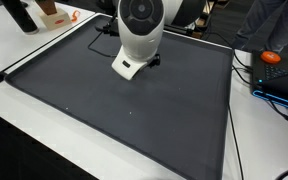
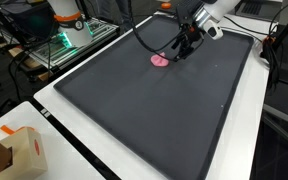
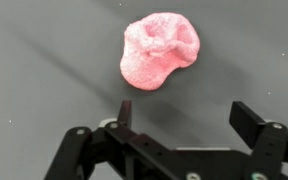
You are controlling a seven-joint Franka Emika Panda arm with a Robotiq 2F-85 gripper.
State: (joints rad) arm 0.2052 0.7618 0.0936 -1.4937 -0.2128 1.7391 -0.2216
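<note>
The gripper [image 3: 184,113] hangs over the dark mat [image 2: 154,115] with its jaws spread wide and nothing between them, while the crumpled pink lump [image 3: 159,52] lies on the mat just ahead of the fingertips, untouched, and in an exterior view the pink lump [image 2: 160,59] sits toward the mat's far end.

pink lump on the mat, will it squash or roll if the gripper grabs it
The pink lump looks grainy and dimpled, like foam or sponge, so it probably gives when squeezed and weighs little. Its irregular, flattish shape makes rolling unlikely. Its rough surface on the dark mat should resist sliding.
</note>
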